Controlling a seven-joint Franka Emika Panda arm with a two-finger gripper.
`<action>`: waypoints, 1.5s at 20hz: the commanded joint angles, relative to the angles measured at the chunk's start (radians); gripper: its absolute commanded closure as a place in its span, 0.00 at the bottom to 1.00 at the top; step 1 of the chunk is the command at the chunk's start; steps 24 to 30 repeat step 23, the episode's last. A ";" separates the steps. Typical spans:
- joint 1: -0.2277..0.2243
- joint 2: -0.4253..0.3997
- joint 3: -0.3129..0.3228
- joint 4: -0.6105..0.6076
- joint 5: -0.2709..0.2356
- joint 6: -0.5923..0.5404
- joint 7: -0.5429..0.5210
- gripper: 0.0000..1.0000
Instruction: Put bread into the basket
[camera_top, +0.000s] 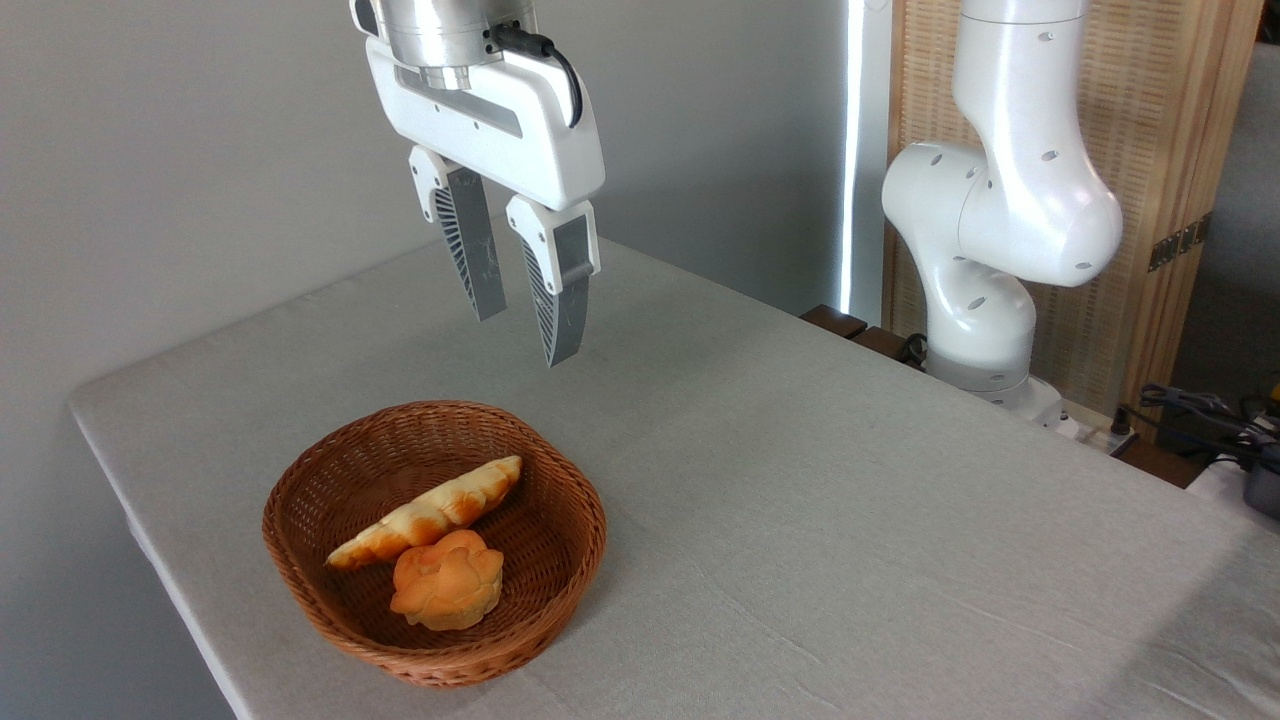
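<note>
1. I see the grey table (850, 480) spanning my view, with the arm's base (985, 280) at its far right edge.
2. The gripper (525, 335) hangs above the basket, fingers parted, holding nothing.
3. The basket (300, 500) sits near the table's left corner.
4. The bread (430, 515) lies diagonally inside it.
5. A round bun (447, 580) touches the bread's front side.

wall (170, 150): plain grey | table (800, 500): grey cloth | screen (1170, 150): woven wood, right | light strip (852, 150): bright
</note>
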 joint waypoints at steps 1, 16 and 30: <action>0.016 0.008 -0.020 0.018 0.037 -0.009 0.015 0.00; 0.017 0.011 -0.043 0.018 0.080 -0.006 0.012 0.00; 0.017 0.011 -0.040 0.018 0.081 -0.008 0.009 0.00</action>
